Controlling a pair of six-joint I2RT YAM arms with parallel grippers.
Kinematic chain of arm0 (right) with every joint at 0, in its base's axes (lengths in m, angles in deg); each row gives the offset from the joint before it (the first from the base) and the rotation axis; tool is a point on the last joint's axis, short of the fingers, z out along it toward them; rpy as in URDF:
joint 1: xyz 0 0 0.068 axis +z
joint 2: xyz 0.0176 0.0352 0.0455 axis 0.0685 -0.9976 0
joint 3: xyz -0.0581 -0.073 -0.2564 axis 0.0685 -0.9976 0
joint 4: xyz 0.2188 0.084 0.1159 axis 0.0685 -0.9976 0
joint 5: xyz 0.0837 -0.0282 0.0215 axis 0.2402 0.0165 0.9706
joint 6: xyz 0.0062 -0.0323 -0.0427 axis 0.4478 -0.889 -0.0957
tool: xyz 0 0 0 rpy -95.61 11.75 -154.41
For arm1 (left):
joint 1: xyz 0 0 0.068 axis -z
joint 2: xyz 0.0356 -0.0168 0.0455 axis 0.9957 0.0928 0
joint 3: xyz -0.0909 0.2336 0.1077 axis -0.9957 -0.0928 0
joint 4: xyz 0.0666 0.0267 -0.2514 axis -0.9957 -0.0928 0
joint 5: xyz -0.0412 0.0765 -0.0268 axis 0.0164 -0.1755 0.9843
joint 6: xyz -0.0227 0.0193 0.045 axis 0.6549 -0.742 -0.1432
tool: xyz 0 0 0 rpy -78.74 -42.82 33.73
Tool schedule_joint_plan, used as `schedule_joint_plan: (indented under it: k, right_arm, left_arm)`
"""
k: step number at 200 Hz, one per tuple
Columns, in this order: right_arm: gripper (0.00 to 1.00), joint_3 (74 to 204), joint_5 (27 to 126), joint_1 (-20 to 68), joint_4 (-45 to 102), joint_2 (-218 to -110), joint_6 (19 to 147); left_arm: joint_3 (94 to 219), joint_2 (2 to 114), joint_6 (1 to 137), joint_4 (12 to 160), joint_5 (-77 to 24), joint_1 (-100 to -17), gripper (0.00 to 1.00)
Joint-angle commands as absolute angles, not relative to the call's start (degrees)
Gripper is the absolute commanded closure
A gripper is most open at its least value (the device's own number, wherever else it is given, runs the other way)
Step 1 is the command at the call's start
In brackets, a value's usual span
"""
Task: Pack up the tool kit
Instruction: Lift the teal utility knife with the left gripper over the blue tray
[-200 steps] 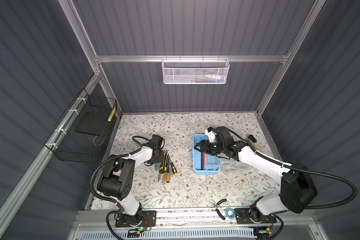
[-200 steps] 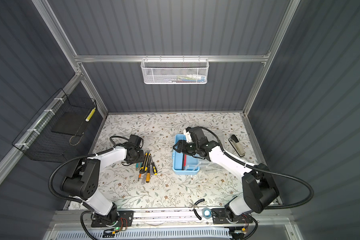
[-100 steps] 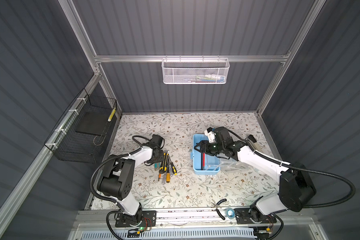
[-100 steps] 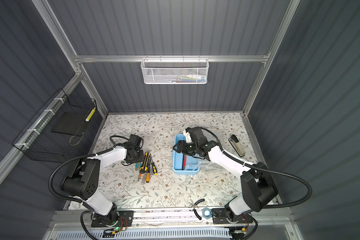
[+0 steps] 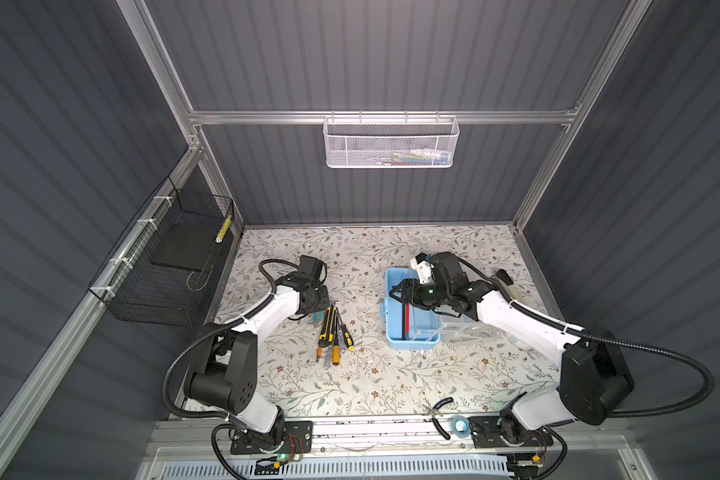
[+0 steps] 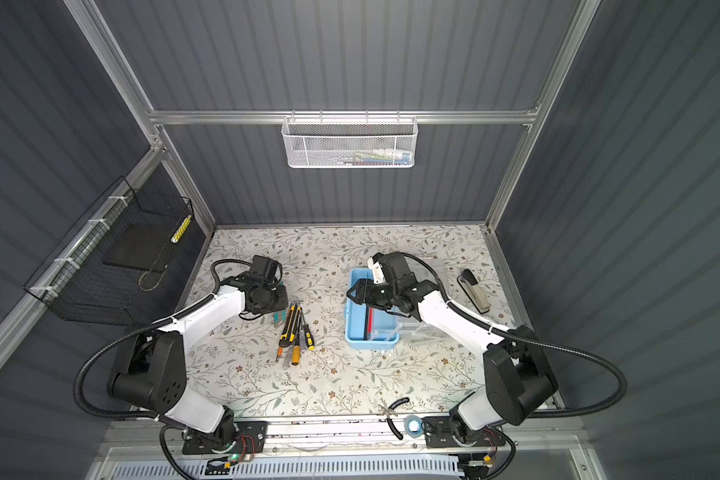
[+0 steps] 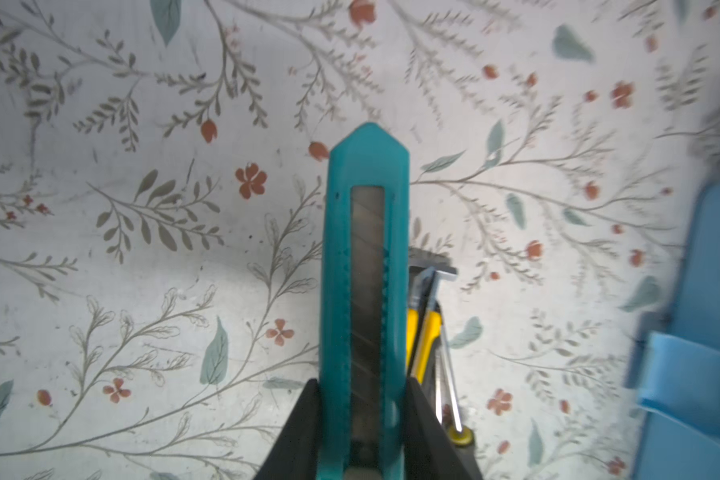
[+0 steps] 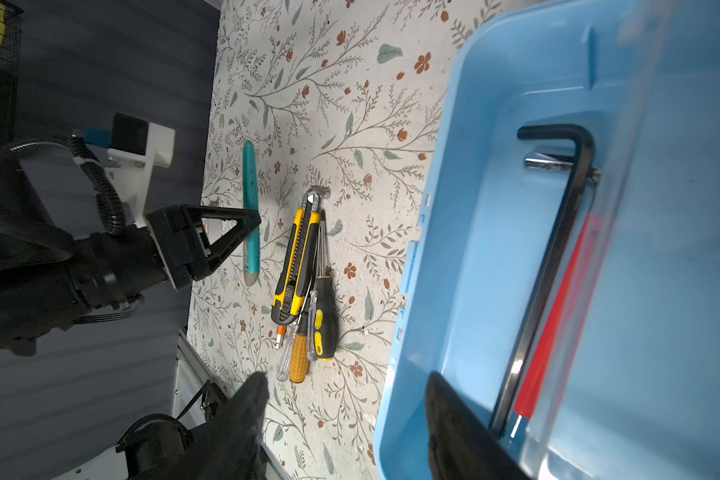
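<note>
Floral mat (image 5: 350, 386): light-blue tool kit box (image 5: 412, 343) right of centre, right gripper (image 5: 393, 294) with fingers apart astride its left wall; left gripper (image 7: 360, 386), left of the loose tool pile (image 5: 332, 332), clamped on a teal cutter (image 7: 364, 257), lifted off the mat.

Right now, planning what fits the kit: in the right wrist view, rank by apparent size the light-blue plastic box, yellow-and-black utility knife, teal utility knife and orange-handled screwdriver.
Largest: light-blue plastic box, though nearest the camera.
Next: yellow-and-black utility knife and teal utility knife, similar length, not ranked.
Smallest: orange-handled screwdriver.
</note>
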State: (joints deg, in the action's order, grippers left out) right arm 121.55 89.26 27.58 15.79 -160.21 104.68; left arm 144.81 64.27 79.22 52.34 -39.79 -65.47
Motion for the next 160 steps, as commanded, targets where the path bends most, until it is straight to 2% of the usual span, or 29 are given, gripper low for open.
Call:
schedule_joint_plan:
  k: [1, 66, 115, 160]
  right_arm:
    - [0.39, 123.5, 88.2, 26.4, 13.9, -156.0, 102.9]
    - [0.38, 122.0, 83.9, 19.7, 9.8, -145.7, 100.5]
    - [0.37, 120.2, 83.2, 15.9, 8.5, -140.7, 99.2]
    - [0.37, 118.5, 83.2, 15.5, 8.3, -136.9, 99.6]
  left_arm:
    - [148.2, 61.1, 81.6, 50.9, -34.6, -64.0, 0.82]
    - [155.1, 61.8, 91.8, 64.5, -20.6, -52.4, 0.82]
    - [164.5, 69.9, 95.1, 73.1, -17.9, -43.8, 0.82]
    - [167.7, 77.6, 98.5, 77.7, -15.0, -40.2, 0.83]
